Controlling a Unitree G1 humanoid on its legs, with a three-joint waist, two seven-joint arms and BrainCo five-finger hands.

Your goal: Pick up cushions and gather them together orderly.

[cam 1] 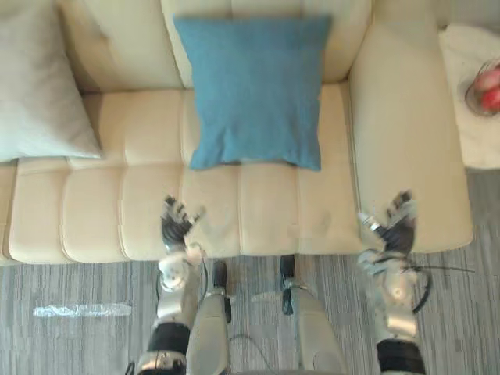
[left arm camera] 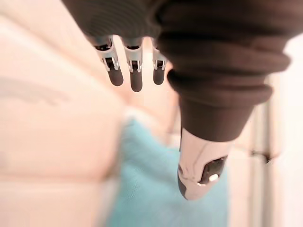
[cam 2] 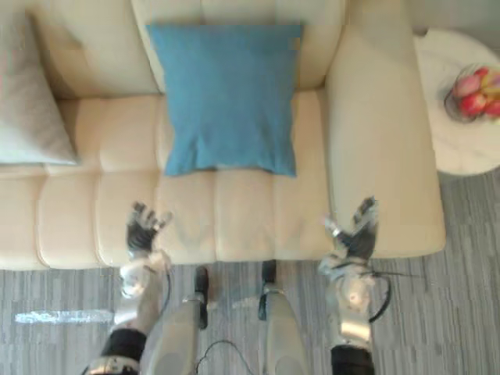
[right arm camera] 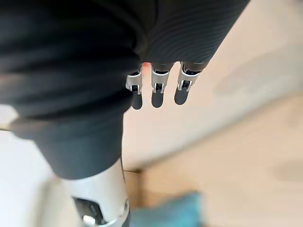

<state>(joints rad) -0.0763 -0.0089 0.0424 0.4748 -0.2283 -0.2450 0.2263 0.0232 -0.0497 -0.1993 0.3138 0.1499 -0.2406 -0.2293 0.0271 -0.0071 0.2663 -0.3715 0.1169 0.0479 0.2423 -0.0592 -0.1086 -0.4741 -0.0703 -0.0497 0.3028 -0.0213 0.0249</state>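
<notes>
One broad cream sofa [cam 1: 273, 211], smooth and quilted into plump rectangular panels, with a flat-topped armrest at its right end. Carries a square blue cushion [cam 1: 254, 90] of woven cloth, leaning upright on the backrest, and, well apart to the left, a pale grey cushion [cam 1: 35, 86], softer and creased. Beside the armrest, a round white side table [cam 2: 461, 148] bearing a wire bowl [cam 2: 450, 101] of red and yellow fruit [cam 2: 473, 103]. Over the seat's front edge, left hand [cam 1: 176, 221] and right hand [cam 1: 397, 223], fingers straight and spread, empty, apart from both cushions.
</notes>
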